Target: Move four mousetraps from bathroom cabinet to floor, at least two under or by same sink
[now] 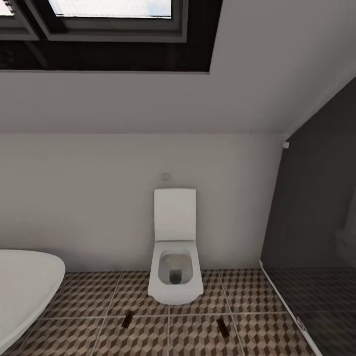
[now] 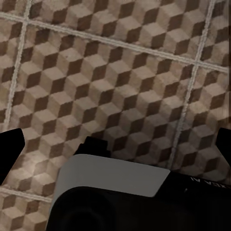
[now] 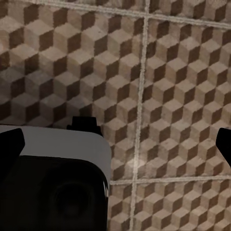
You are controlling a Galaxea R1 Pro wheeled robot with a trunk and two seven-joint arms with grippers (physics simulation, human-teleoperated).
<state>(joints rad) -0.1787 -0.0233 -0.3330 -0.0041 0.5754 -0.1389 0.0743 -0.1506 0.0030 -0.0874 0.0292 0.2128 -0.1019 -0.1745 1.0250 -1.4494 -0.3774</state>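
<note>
Two mousetraps (image 1: pixel 127 319) (image 1: pixel 223 327), as far as you can tell from small dark shapes, lie on the bathroom floor (image 1: pixel 198 336).
They sit lower centre, flanking the white toilet (image 1: pixel 174 257); your left gripper (image 2: pixel 115 144) and right gripper (image 3: pixel 115 144) both hang wide apart, empty, over tiles.

The bathroom floor (image 1: pixel 198 336), square tiles printed with a brown, beige and dark cube pattern and pale grout lines, runs along the foot of the white wall. Two small dark mousetraps lie flat on it, just in front of the toilet: one (image 1: pixel 127 319) toward its tub side, the other (image 1: pixel 223 327) toward its shower side. A white bathtub (image 1: pixel 24 291) stands at the floor's left edge.
</note>
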